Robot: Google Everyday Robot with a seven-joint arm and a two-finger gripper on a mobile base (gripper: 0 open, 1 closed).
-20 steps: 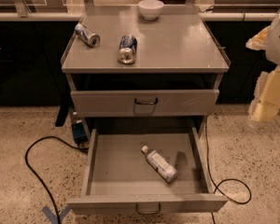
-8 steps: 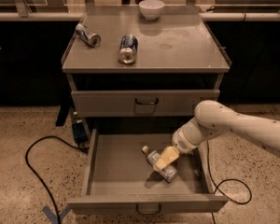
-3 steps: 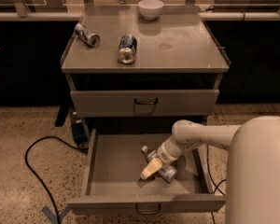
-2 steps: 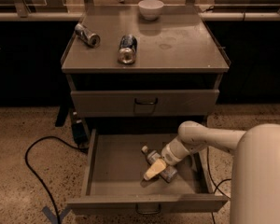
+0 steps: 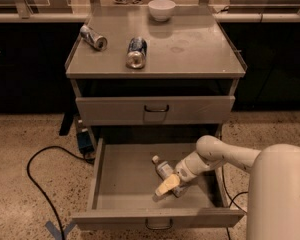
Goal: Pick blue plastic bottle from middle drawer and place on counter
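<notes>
The blue plastic bottle [image 5: 163, 169] lies on its side in the open middle drawer [image 5: 121, 184], with its white cap pointing to the back left. My gripper [image 5: 167, 185] reaches down into the drawer from the right and sits over the bottle's lower half, hiding part of its middle. The white arm [image 5: 225, 154] crosses the drawer's right side. The counter [image 5: 190, 44] is the grey top of the cabinet above.
Two drink cans [image 5: 93, 37] [image 5: 136, 52] lie on the counter and a white bowl [image 5: 161, 9] stands at its back. The upper drawer [image 5: 155, 109] is closed. A black cable [image 5: 35, 184] loops on the floor at the left, near blue tape [image 5: 57, 230].
The arm has come in from the right, dropped into the open drawer and reached the bottle. Over the last second it shifted only slightly down and right. The bottle has not moved.
</notes>
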